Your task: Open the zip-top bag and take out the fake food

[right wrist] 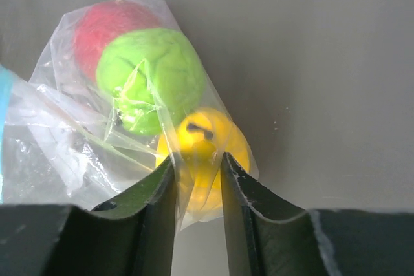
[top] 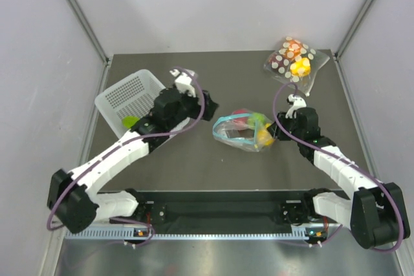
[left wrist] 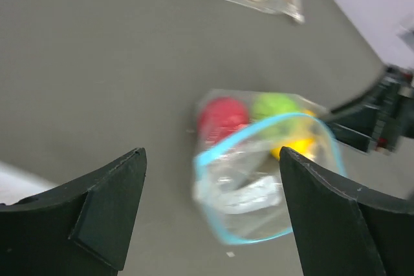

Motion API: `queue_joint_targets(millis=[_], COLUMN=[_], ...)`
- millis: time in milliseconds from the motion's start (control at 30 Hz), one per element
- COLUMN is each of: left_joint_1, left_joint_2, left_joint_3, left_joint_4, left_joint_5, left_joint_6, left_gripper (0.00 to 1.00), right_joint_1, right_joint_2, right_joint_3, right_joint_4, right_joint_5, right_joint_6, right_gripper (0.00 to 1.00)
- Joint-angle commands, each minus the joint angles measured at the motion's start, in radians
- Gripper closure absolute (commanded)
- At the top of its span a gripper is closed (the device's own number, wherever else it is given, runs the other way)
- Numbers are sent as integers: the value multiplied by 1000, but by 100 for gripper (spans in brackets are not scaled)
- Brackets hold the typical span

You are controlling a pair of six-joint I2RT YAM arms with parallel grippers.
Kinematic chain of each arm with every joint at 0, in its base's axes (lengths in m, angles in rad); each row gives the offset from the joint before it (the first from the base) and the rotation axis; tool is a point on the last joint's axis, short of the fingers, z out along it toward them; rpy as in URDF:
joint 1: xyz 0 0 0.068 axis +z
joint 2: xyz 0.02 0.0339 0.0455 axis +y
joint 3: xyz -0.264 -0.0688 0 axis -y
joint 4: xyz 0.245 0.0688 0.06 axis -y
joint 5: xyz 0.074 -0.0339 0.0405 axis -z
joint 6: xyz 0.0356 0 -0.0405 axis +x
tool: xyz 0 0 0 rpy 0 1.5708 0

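The zip-top bag (top: 242,132) lies mid-table with its teal-blue mouth held open toward the left. It also shows in the left wrist view (left wrist: 259,185) and the right wrist view (right wrist: 77,147). Inside are a red fruit (right wrist: 103,24), a green fruit (right wrist: 152,72) and a yellow fruit (right wrist: 204,134). No peach-orange fruit shows. My right gripper (top: 279,127) (right wrist: 197,159) is shut on the bag's closed end, pinching the plastic around the yellow fruit. My left gripper (top: 210,110) (left wrist: 212,153) is open and empty, just left of the bag's mouth.
A white perforated basket (top: 123,98) stands at the back left with a small green piece (top: 131,121) in it. A polka-dot bag (top: 294,59) with yellow and orange pieces lies at the back right. Grey walls enclose the table.
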Motion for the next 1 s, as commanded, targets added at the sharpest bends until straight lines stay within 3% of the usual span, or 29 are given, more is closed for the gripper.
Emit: queue_joint_targets(millis=[0,233,700,967], left_joint_1=[-101,-221,-296,-304], left_joint_2=[104,295,463,576], left_joint_3=[35,44,64,81], left_joint_4=[171,309,346,355], left_joint_5=[103,209,209,154], left_joint_6=[-52,-134,-156,-142], left_gripper=[12,17,25,26], right_joint_1=[4,4,4,4], right_joint_2=[-13,-2,52,-8], right_joint_3=[19,9,-27,-15], right_joint_4=[-18,-20,0,-38], right_joint_5=[-20,-6,-10,-24], right_joint_6=[0,0,6,6], right_gripper=[79,100,100,100])
